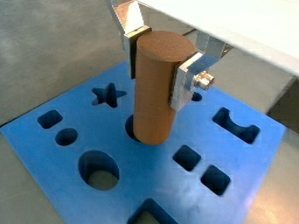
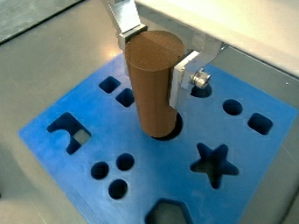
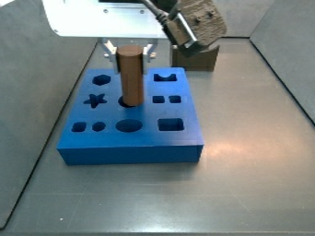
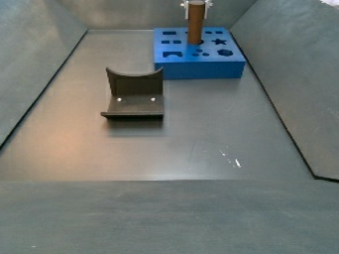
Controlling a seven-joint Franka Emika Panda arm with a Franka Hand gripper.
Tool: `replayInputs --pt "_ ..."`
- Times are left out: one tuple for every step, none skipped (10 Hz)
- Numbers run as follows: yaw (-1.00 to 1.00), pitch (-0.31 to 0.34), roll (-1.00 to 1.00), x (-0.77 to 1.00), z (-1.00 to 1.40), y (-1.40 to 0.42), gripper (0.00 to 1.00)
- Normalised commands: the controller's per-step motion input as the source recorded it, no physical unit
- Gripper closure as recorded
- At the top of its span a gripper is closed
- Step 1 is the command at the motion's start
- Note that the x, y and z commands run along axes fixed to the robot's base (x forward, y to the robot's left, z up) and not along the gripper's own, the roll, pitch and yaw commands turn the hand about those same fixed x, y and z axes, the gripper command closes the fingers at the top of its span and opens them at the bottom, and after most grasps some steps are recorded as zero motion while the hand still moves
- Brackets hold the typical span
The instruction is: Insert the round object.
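Blue block [image 3: 129,138] on the desk carries the shaped holes; the round object [image 1: 160,83] stands upright with its lower end over the edge of the block's central round hole [image 2: 163,133]. Insertion has not begun, hand [image 1: 163,59] clamped on the peg's upper part. Next move, as judged: centre it over the hole, press straight down, then release.

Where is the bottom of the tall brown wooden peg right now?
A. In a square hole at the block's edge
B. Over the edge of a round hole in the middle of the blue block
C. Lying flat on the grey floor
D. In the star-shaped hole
B: in both wrist views the tall brown wooden peg stands upright, held by the gripper, its lower end over the edge of a round hole in the middle of the blue block.
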Motion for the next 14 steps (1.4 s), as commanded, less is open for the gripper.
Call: replayInputs --pt "-0.11 0.000 -0.02 0.08 -0.30 0.00 1.00" --pt "-0.05 0.000 0.00 -0.14 -0.23 0.00 1.00" --pt "-0.03 0.000 0.04 -0.25 -0.18 0.00 1.00" --pt "-0.03 0.000 0.06 -0.28 -0.15 0.00 1.00" --pt "0.00 0.000 0.02 -0.29 -0.14 0.00 1.00" --pt "-0.03 0.000 0.00 -0.08 -0.22 0.00 1.00" --pt "-0.07 0.000 -0.01 0.00 -0.25 0.00 1.00" --pt "-0.09 0.000 0.00 0.09 -0.32 -0.03 1.00" --pt "-0.09 0.000 -0.01 0.25 -0.35 -0.06 1.00" --pt "-0.10 0.000 0.00 0.29 -0.37 -0.04 1.00" --pt "-0.09 0.000 0.00 0.25 -0.37 -0.02 1.00" --pt "-0.09 0.000 0.00 0.22 -0.37 0.00 1.00" --pt "-0.09 0.000 0.00 0.15 -0.35 0.00 1.00" --pt "-0.10 0.000 0.00 0.11 -0.34 0.00 1.00"
